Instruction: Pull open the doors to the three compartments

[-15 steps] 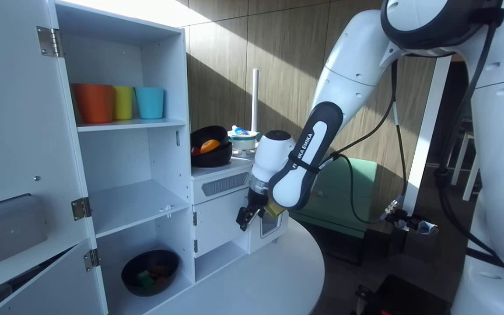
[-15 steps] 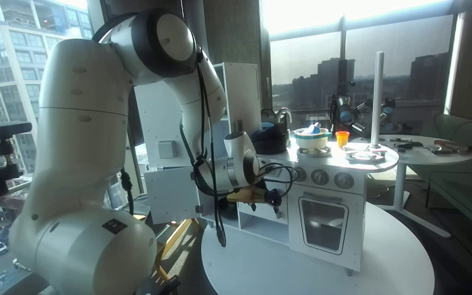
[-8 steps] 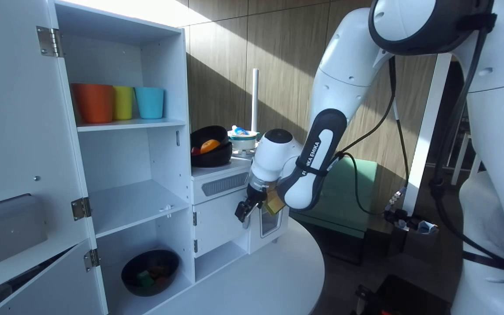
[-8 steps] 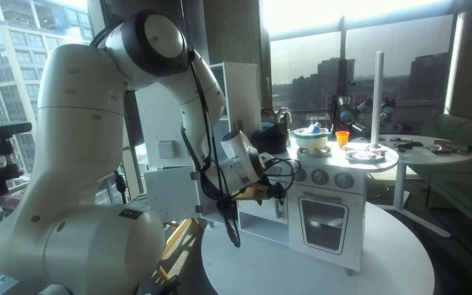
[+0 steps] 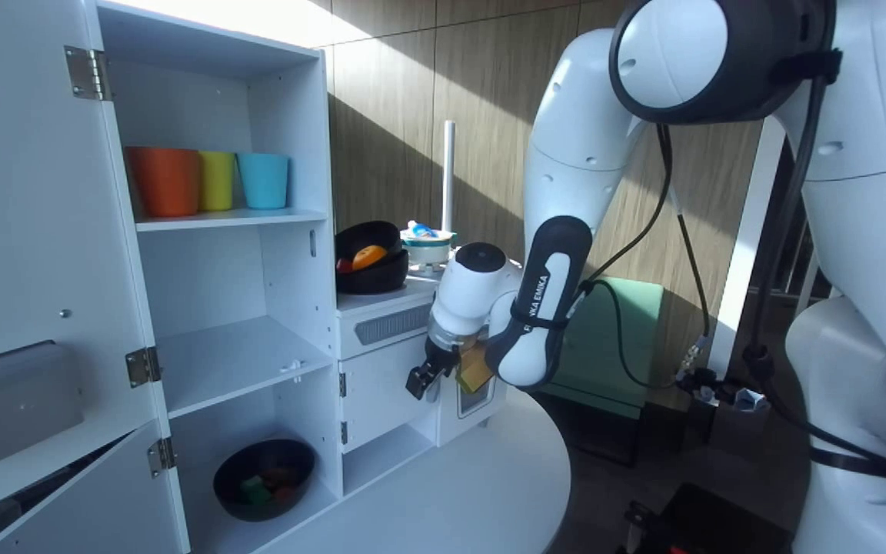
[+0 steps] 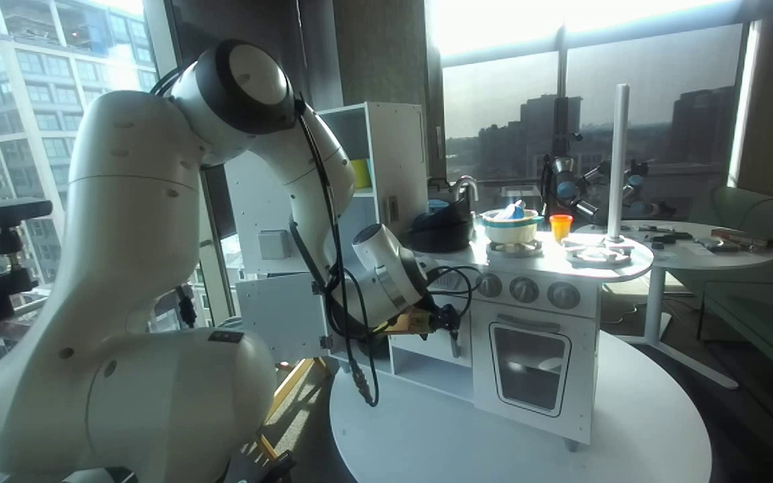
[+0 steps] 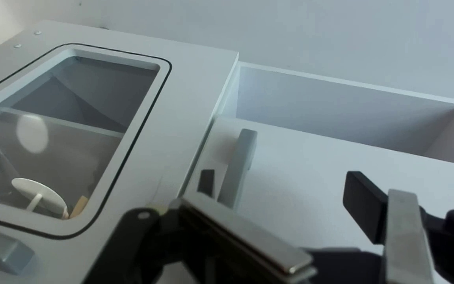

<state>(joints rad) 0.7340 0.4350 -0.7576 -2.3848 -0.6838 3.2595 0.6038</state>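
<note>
The small white door (image 7: 290,165) with its slim grey handle (image 7: 238,167) is closed in the wrist view. It also shows in both exterior views (image 5: 378,385) (image 6: 420,345). My gripper (image 7: 286,193) is open and empty in front of this door. The handle stands between its fingers (image 7: 369,209), close to the left one. No contact is visible. In the exterior views the gripper (image 5: 418,381) (image 6: 452,323) is at the door's handle side. The oven door (image 7: 187,98) beside it is closed. A low hinged white door (image 6: 279,322) at the tall cabinet stands open.
An open cubby (image 7: 329,106) lies below the small door. The tall cabinet door (image 5: 28,231) stands open, with cups (image 5: 262,181) on a shelf and a black bowl (image 5: 262,481) at the bottom. Black bowls (image 5: 374,261) and a pot (image 6: 510,227) stand on the countertop. The kitchen stands on a round white table (image 5: 489,492).
The arm's upper part has lowered and swung toward the cabinet. The gripper has shifted slightly along the small door, away from the oven side. The doors have not visibly moved.
</note>
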